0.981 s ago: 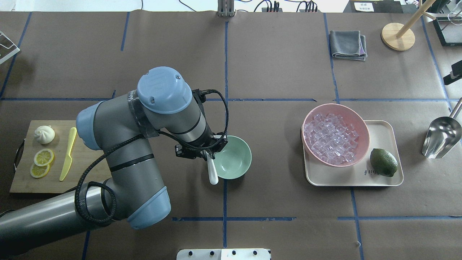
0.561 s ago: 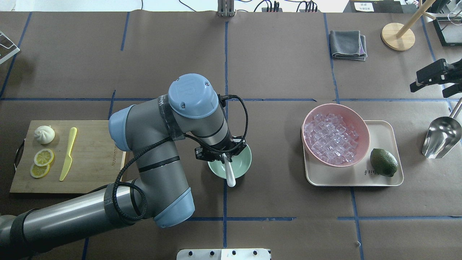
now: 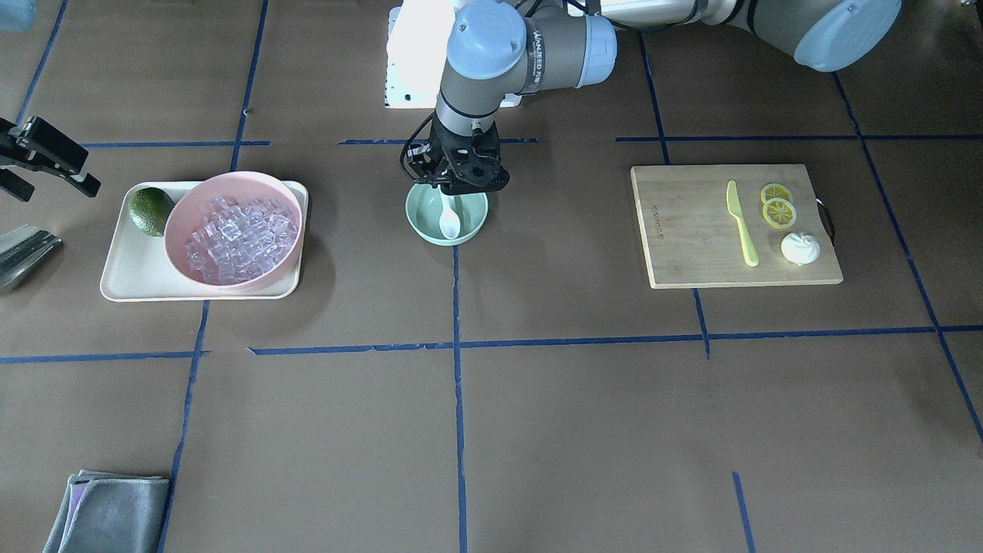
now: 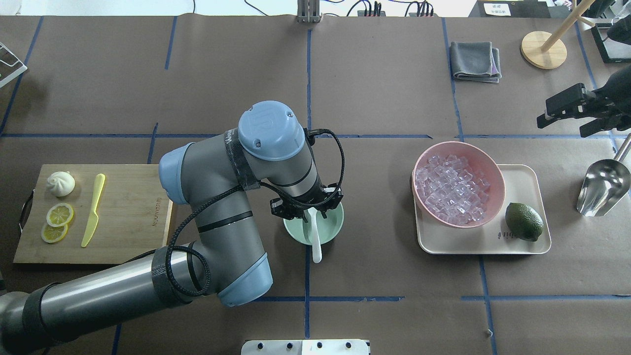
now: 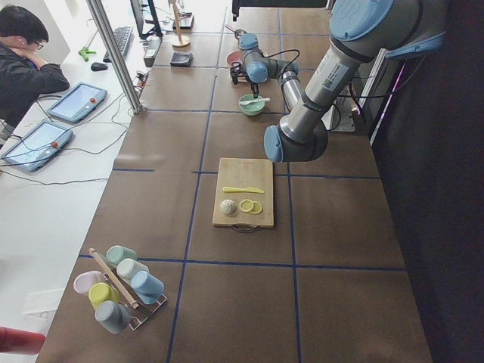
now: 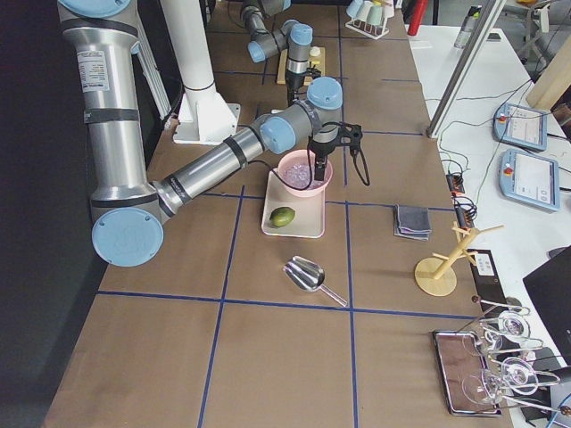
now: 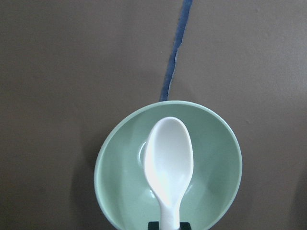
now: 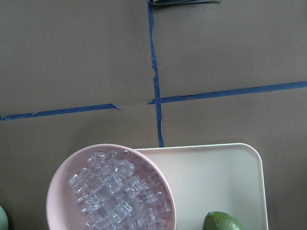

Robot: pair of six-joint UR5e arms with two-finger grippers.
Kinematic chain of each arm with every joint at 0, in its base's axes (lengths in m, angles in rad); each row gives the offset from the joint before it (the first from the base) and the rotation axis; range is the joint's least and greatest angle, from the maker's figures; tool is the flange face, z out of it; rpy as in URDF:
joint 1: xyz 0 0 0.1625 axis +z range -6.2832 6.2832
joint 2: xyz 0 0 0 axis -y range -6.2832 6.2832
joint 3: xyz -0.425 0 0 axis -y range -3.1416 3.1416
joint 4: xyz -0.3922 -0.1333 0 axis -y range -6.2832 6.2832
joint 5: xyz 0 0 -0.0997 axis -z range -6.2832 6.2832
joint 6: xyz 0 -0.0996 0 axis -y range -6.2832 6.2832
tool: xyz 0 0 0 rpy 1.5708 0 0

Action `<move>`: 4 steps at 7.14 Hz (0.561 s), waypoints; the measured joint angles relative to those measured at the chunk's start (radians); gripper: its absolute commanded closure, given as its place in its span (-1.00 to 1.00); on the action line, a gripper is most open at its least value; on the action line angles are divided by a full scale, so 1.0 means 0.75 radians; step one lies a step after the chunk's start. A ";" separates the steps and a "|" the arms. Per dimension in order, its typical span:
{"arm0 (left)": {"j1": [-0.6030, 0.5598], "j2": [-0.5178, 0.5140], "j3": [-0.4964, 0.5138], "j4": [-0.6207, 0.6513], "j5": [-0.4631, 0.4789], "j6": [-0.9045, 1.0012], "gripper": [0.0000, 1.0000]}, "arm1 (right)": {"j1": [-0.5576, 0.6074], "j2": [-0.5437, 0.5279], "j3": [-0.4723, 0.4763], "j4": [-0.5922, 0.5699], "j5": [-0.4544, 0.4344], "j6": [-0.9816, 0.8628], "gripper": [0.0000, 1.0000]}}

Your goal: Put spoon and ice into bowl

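The grey left arm [image 4: 222, 246] leans over the small mint-green bowl [image 4: 333, 227]; its hand [image 4: 308, 211] and the hanging white plastic spoon [image 4: 316, 244] block the bowl's mouth from above. The brown surface [image 4: 379, 212] between this bowl and the cream tray [image 4: 522, 180] is free. On the tray stand a wide pink bowl [image 4: 493, 170] of ice cubes [image 4: 451, 190] and a green lime [image 4: 524, 222].

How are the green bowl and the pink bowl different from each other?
The pink bowl is wider than the green bowl. The pink bowl is full of ice; the green bowl has none, only a spoon held over it. The pink bowl sits on a cream tray beside a lime; the green bowl stands straight on the table. Both are round and plain.
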 measured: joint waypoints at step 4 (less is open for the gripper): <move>-0.095 0.019 -0.046 0.050 -0.073 0.027 -1.00 | -0.125 0.029 -0.004 0.043 -0.089 0.099 -0.99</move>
